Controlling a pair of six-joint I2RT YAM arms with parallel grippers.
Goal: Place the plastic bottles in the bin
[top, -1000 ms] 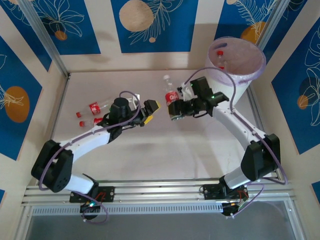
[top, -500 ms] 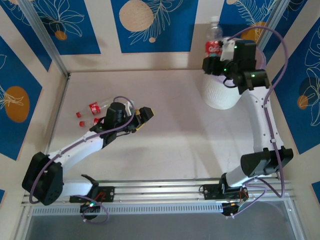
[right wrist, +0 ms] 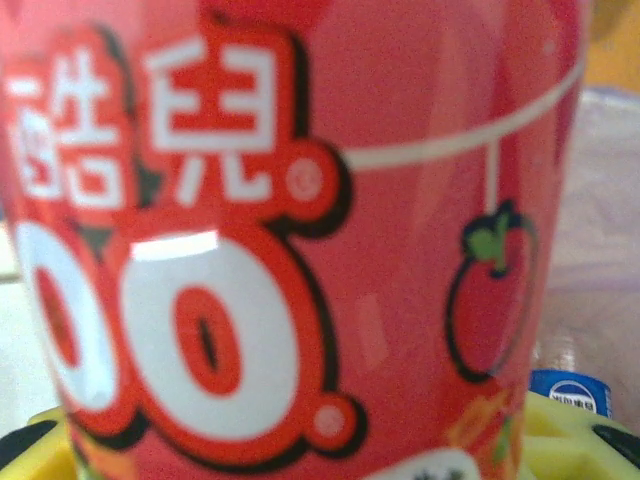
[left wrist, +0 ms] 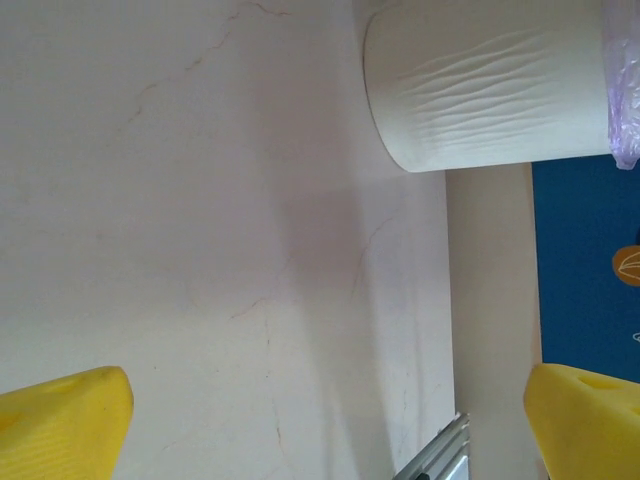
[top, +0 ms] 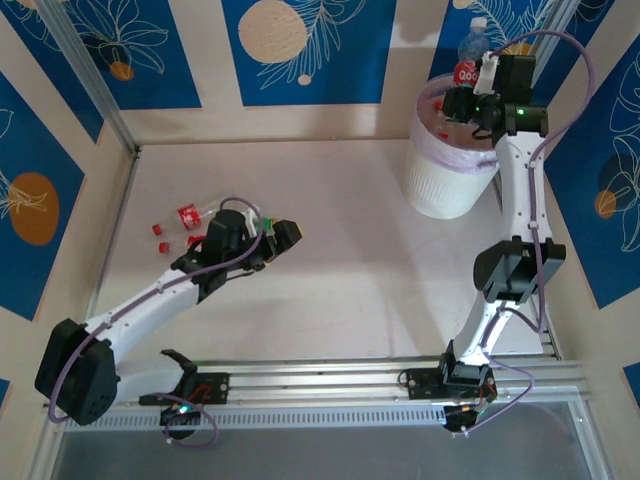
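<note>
while our right claw has carried the clear red-labelled plastic bottle up over the white round plastic bin with lilac liner, it still pinches it; we judge release is next. our left claw stays spread beside the small red-capped bottles.
</note>
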